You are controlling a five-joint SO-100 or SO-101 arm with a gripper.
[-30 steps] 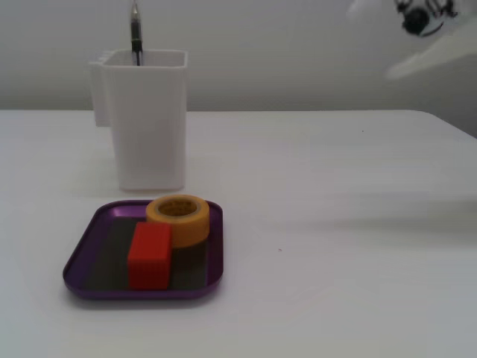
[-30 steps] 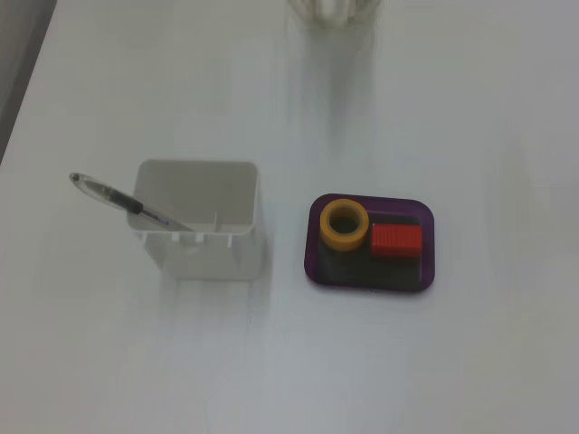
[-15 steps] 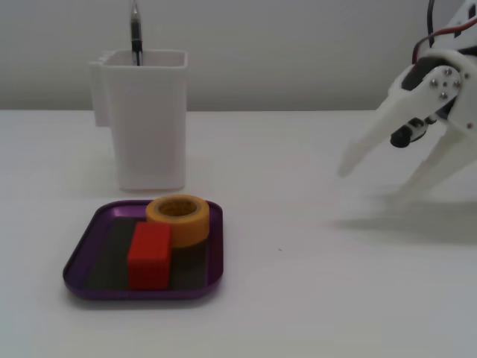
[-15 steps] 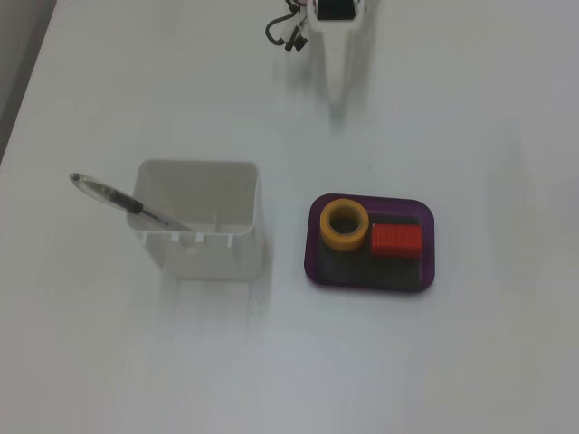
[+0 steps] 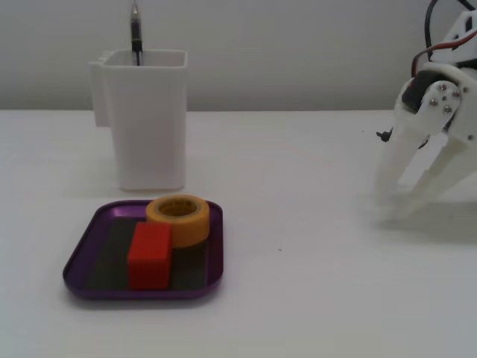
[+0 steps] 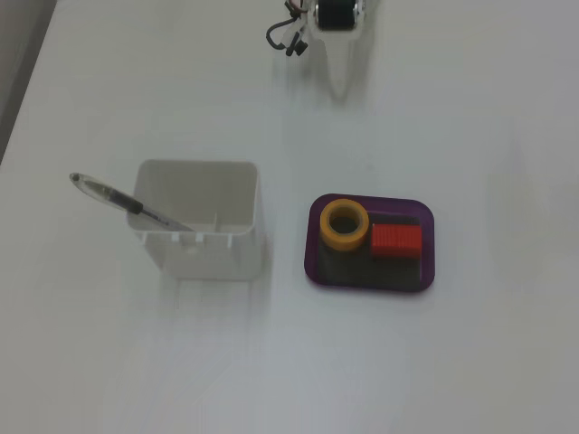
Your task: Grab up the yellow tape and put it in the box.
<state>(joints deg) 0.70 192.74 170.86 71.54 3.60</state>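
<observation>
The yellow tape [image 5: 188, 228] lies flat inside the purple box [image 5: 88, 242], at its far side, touching a red block [image 5: 149, 257]. In the other fixed view the tape [image 6: 328, 225] sits in the left half of the box [image 6: 431, 262], with the red block [image 6: 396, 240] to its right. My gripper [image 5: 393, 210] is far off to the right of the box, fingertips low near the table, slightly open and holding nothing. In the other fixed view the gripper [image 6: 339, 83] is at the top edge, well away from the box.
A tall white pen holder [image 5: 149, 127] with a black pen [image 5: 136, 33] stands just behind the box. In the other fixed view the holder [image 6: 199, 244] is to the left of the box. Black cables [image 6: 285, 41] hang by the arm.
</observation>
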